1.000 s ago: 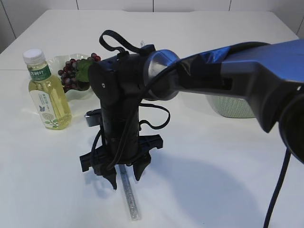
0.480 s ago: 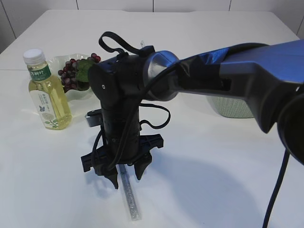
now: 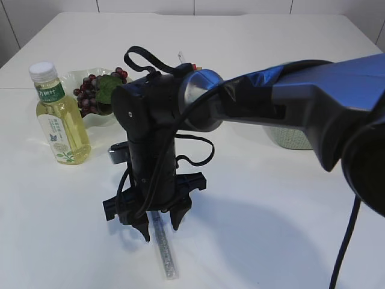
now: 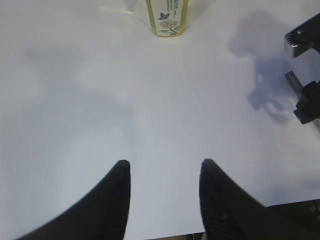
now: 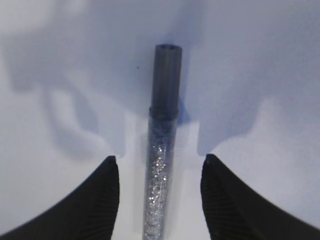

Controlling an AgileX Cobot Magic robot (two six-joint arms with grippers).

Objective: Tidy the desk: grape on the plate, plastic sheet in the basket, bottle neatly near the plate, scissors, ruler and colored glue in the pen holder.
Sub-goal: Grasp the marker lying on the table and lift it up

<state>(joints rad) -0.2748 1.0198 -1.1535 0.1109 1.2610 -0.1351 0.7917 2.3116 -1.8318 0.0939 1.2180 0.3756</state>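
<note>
The colored glue (image 3: 165, 256), a clear tube of silver glitter with a dark cap (image 5: 165, 80), lies on the white table. My right gripper (image 3: 160, 229) points straight down over it, open, with a finger on each side of the tube (image 5: 161, 190) and not touching it. The left gripper (image 4: 165, 162) hangs open over bare table. The bottle (image 3: 60, 117) of yellow drink stands upright beside the plate (image 3: 71, 77), and the dark grapes (image 3: 90, 96) lie on that plate. The plastic sheet and pen holder are out of view.
A pale green woven basket (image 3: 289, 137) stands at the back right, mostly behind my right arm. A thin pale object (image 3: 180, 57) pokes up behind that arm. The bottle's base (image 4: 167, 17) shows far ahead of the left gripper.
The right arm has barely moved, and its gripper stays open astride the glue tube. The bottle, the grapes and the tube have not moved.
</note>
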